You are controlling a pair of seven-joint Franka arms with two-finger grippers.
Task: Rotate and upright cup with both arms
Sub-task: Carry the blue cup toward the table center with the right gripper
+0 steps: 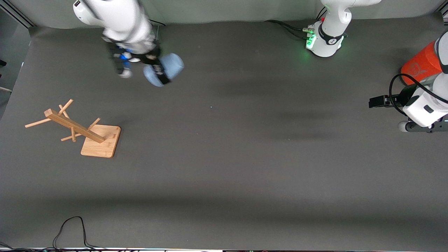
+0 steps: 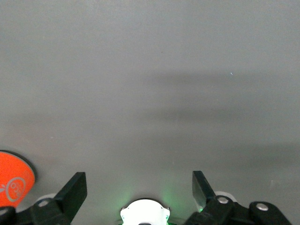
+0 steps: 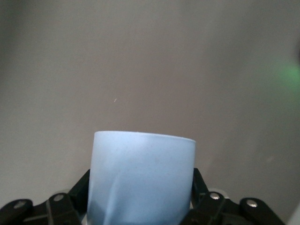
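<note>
The pale-blue cup (image 1: 170, 67) is held in the air by my right gripper (image 1: 158, 72), which is shut on its sides. The cup lies tilted on its side, over the table close to the right arm's base. In the right wrist view the cup (image 3: 143, 173) fills the space between the black fingers (image 3: 82, 183) of the right gripper (image 3: 140, 187). My left gripper (image 1: 378, 101) is open and empty over the left arm's end of the table, beside the orange cylinder. In the left wrist view its gripper (image 2: 139, 185) stands wide open over bare mat.
An orange cylinder (image 1: 420, 66) stands at the left arm's end of the table and shows in the left wrist view (image 2: 14, 183). A wooden peg rack (image 1: 75, 126) on a square base (image 1: 103, 143) stands nearer the front camera than the cup. Cables (image 1: 71, 229) lie at the front edge.
</note>
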